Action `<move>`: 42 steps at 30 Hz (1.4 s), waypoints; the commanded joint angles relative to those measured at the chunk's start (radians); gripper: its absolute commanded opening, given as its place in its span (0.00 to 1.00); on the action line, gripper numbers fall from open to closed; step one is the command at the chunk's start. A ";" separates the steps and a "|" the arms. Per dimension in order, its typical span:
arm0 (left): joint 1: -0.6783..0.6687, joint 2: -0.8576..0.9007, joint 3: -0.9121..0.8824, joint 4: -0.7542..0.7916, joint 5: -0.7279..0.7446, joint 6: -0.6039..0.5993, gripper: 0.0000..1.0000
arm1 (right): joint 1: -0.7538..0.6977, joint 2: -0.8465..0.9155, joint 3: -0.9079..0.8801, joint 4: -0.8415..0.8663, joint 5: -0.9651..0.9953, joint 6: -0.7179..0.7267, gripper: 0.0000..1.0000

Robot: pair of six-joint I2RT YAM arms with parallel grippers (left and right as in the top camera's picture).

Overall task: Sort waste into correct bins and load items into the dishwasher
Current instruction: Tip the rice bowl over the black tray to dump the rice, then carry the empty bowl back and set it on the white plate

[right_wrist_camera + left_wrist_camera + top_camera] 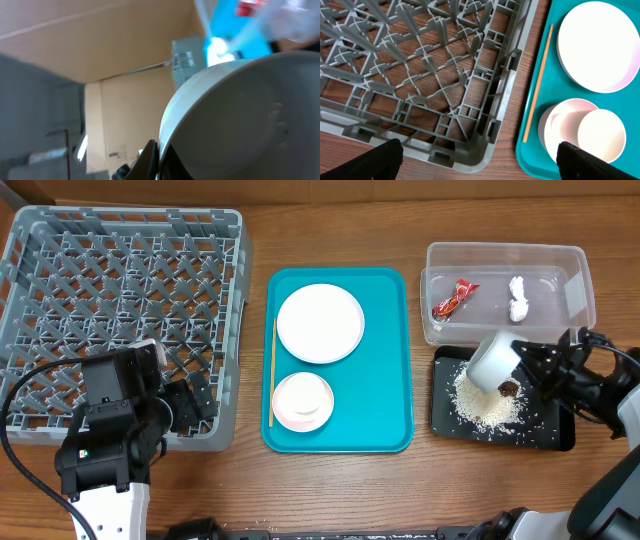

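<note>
My right gripper (520, 372) is shut on the rim of a white bowl (492, 360), held tipped over the black tray (548, 432), where spilled rice (485, 402) lies. The bowl fills the lower right of the right wrist view (240, 120). My left gripper (195, 402) is open and empty at the near right corner of the grey dish rack (120, 310); its fingers straddle that corner (485, 155). On the teal tray (390, 430) lie a white plate (320, 323), a pink bowl with a white cup in it (302, 401) and a wooden chopstick (272, 370).
A clear plastic bin (575, 290) at the back right holds a red wrapper (454, 299) and a crumpled white tissue (518, 297). The rack holds no dishes. Bare wooden table lies between rack and teal tray.
</note>
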 commanded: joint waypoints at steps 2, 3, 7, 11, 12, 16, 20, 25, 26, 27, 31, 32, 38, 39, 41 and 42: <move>0.009 0.000 0.020 0.000 0.008 -0.006 1.00 | 0.005 -0.014 -0.003 -0.024 0.103 0.027 0.04; 0.009 0.000 0.020 0.000 0.008 -0.006 1.00 | 0.005 -0.014 -0.003 -0.017 0.030 -0.030 0.04; 0.009 0.000 0.020 0.000 0.008 -0.006 1.00 | 0.005 -0.015 0.003 -0.029 -0.116 -0.166 0.04; 0.009 0.000 0.020 0.001 0.008 -0.006 1.00 | 0.006 -0.015 0.003 -0.029 -0.115 -0.166 0.04; 0.009 0.000 0.020 0.001 0.008 -0.006 1.00 | 0.006 -0.015 0.003 -0.029 -0.115 -0.165 0.04; 0.009 0.000 0.020 0.001 0.008 -0.006 1.00 | 0.006 -0.015 0.003 -0.040 -0.026 -0.156 0.04; 0.009 0.000 0.020 0.001 0.008 -0.006 1.00 | 0.023 -0.015 0.005 -0.100 0.207 -0.157 0.04; 0.009 0.000 0.020 0.001 0.008 -0.006 1.00 | 0.092 -0.017 0.055 -0.235 0.181 -0.425 0.04; 0.009 0.000 0.020 0.001 0.008 -0.006 1.00 | 0.111 -0.017 0.074 -0.269 0.164 -0.476 0.04; 0.009 0.000 0.020 0.001 0.008 -0.006 1.00 | 0.132 -0.017 0.093 -0.296 0.149 -0.515 0.04; 0.009 0.000 0.020 0.002 0.008 -0.006 1.00 | 0.230 -0.017 0.164 -0.331 0.224 -0.528 0.04; 0.009 0.000 0.020 0.002 0.008 -0.006 1.00 | 0.269 -0.017 0.188 -0.340 0.302 -0.519 0.04; 0.009 0.000 0.020 0.001 0.008 -0.006 1.00 | 0.517 -0.017 0.338 -0.339 0.800 -0.300 0.04; 0.009 0.000 0.020 0.001 0.008 -0.006 1.00 | 0.555 -0.017 0.367 -0.335 0.833 -0.281 0.04; 0.009 0.000 0.020 0.001 0.008 -0.006 1.00 | 0.637 -0.017 0.435 -0.320 0.903 -0.235 0.04; 0.009 0.000 0.020 0.001 0.008 -0.006 1.00 | 0.674 -0.017 0.466 -0.307 0.941 -0.210 0.04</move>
